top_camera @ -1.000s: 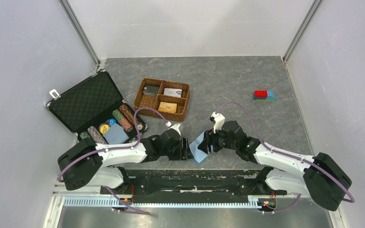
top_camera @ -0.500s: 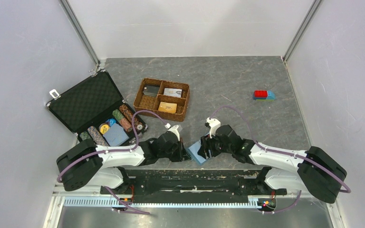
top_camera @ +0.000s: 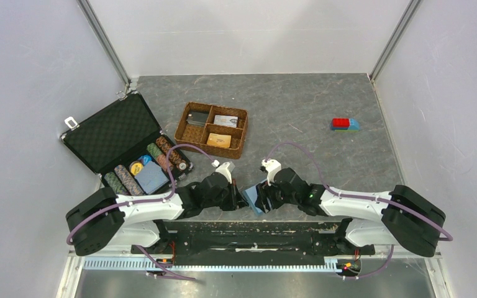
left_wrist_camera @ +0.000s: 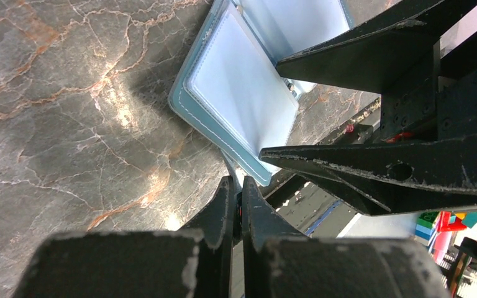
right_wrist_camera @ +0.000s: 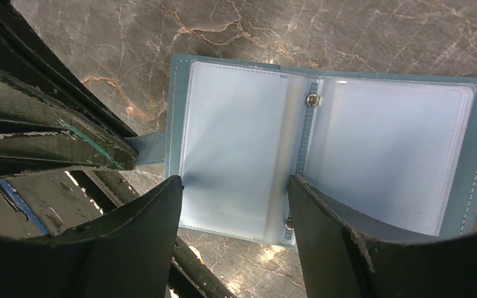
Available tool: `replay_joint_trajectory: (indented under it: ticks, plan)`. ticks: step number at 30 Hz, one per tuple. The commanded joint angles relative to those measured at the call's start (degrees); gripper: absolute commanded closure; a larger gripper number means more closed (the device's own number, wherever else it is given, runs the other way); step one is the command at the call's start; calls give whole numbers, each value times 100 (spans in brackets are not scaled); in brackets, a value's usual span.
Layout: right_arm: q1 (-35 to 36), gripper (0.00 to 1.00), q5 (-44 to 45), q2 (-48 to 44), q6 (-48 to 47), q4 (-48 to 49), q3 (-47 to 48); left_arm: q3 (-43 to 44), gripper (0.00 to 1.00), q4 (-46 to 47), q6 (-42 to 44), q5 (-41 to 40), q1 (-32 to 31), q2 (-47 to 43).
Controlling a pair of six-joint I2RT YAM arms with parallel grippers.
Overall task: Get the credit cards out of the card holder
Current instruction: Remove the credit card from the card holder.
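Item 1: card holder (right_wrist_camera: 348,149). Light blue, spread open and held tilted above the surface (top_camera: 298,105), clear sleeves facing up. It is on the near side of the wicker tray (top_camera: 210,128), a little to the tray's right, towards the arm bases.

Item 2: left claw (left_wrist_camera: 236,186). I read its jaws as closed tight, pinching the holder's small blue strap (right_wrist_camera: 149,149) at the booklet's outer edge.

Item 3: right claw (right_wrist_camera: 233,186). Jaws stand well apart, the two fingers straddling one sleeve page from above. It grips nothing (I cannot tell whether the tips touch the plastic).

Item 4: orange card (top_camera: 218,140). Flat in the tray's near right compartment.

Item 5: black case (top_camera: 109,130). Lid open, left of the tray, with rows of poker chips (top_camera: 164,154) inside.

Item 6: toy block (top_camera: 344,124). Red on blue, well to the right of the tray.
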Motion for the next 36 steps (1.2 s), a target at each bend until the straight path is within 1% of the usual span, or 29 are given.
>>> replay_joint_trajectory:
  ticks: [1,5,6,11,14,18,20,22,26,28,31,36]
  plan:
    - [149,33,182,108,-42,101,297,24,98,278,210,-187,-28,-47]
    - [254,30,244,122,-30,52,353,11,98,248,228,-212,-19,-82]
    - [278,30,428,128,-49,34,371,7,98,248,228,-210,-27,-93]
    - [353,31,802,272,-87,-159,442,-9,98,193,242,-234,-20,-163]
    - [360,37,890,256,-27,-207,429,-11,98,105,270,-282,-28,-221]
    - [361,48,972,58,65,-204,407,-38,98,-6,312,-277,-26,-273]
    - [362,50,1008,2,107,-207,407,-55,98,-25,332,-442,-27,-273]
    - [364,50,1022,-21,137,-212,407,-64,98,-34,334,-458,-26,-278]
    - [360,44,1198,-42,196,-342,442,-64,98,-60,351,-469,-23,-285]
    - [363,44,1353,-105,195,-424,446,-64,98,-86,358,-477,-21,-302]
    - [365,44,1715,-194,181,-616,494,-82,98,-112,360,-500,-26,-334]
    - [347,44,2422,-322,126,-1265,621,-77,98,-130,382,-505,-26,-389]
